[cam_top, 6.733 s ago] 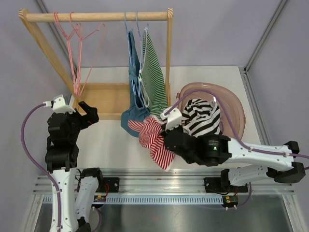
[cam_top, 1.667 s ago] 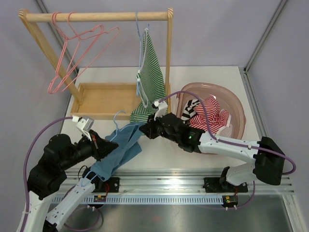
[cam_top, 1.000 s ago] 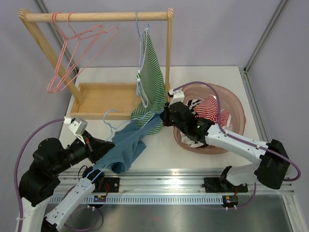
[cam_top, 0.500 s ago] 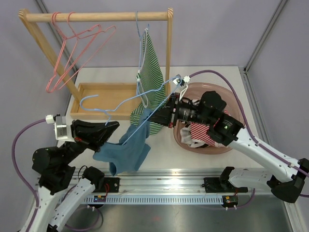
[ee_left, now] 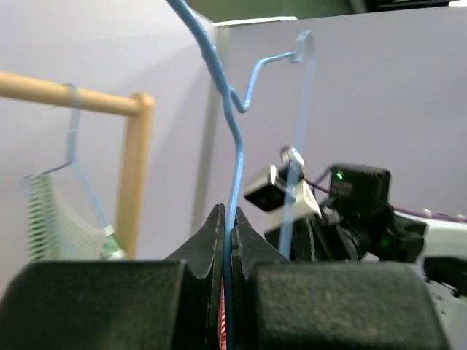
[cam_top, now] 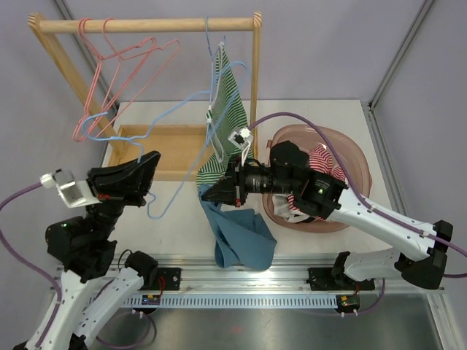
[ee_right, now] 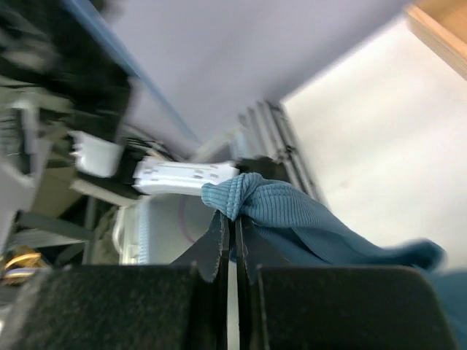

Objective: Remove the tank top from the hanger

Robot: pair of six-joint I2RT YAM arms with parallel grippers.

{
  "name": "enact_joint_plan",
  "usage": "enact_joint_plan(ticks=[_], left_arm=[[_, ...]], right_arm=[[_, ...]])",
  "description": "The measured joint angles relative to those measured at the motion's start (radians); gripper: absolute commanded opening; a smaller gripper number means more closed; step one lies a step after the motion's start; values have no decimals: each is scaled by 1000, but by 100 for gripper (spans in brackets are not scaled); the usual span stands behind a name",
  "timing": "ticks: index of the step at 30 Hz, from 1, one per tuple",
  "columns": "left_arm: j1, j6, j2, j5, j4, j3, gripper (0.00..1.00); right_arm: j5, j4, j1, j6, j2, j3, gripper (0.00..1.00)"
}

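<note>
Tank top [cam_top: 241,235] free of blue hanger [ee_left: 238,160], pinched by right gripper [ee_right: 232,220]; left gripper [ee_left: 228,219] clamps hanger

The teal tank top [cam_top: 239,233] dangles limp, clear of the bare light-blue wire hanger [ee_left: 238,168] tilted aloft.

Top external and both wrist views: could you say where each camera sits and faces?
Top external: above and behind, facing down at table and rack; both arms show.
Left wrist: on left arm, facing the rack; left end effector grips hanger.
Right wrist: on right arm, facing near rail; right end effector grips top.
Shared: rack, top external and left wrist.
</note>
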Motion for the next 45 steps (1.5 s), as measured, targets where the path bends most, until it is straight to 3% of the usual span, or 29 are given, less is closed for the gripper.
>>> enact_joint_plan(ticks=[8,16,18,19,20,21,22,26,32,37,45], left_arm=[[0,143,-71,-340,-513,300,0],[0,225,9,-560,-901,380,0],[0,232,80,-585,-980,414,0],[0,235,122,-599,-1018,433,0],[0,236,156,-610,-1045,447,0],[0,238,197,-621,-1076,467,0],[0,239,239,-632,-1106,486,0],[0,246,390,-663,-1204,581,0],[22,279,598,-674,-1274,822,0],[88,325,722,-664,-1267,994,0],[151,431,866,-635,-1196,1131,0]], right_arm=[[246,-64,42,-22,28,-207,0],[411,-118,98,-31,46,-306,9],[412,-141,99,-30,46,-316,22],[413,-155,100,-28,47,-322,34],[411,-164,103,-25,46,-330,73],[410,-177,106,-20,47,-339,97],[409,-186,111,-24,46,-351,99],[409,-233,129,-19,17,-420,99],[409,-272,131,5,-153,-504,99],[393,-243,131,15,-238,-528,99],[378,-225,131,15,-254,-552,100]])
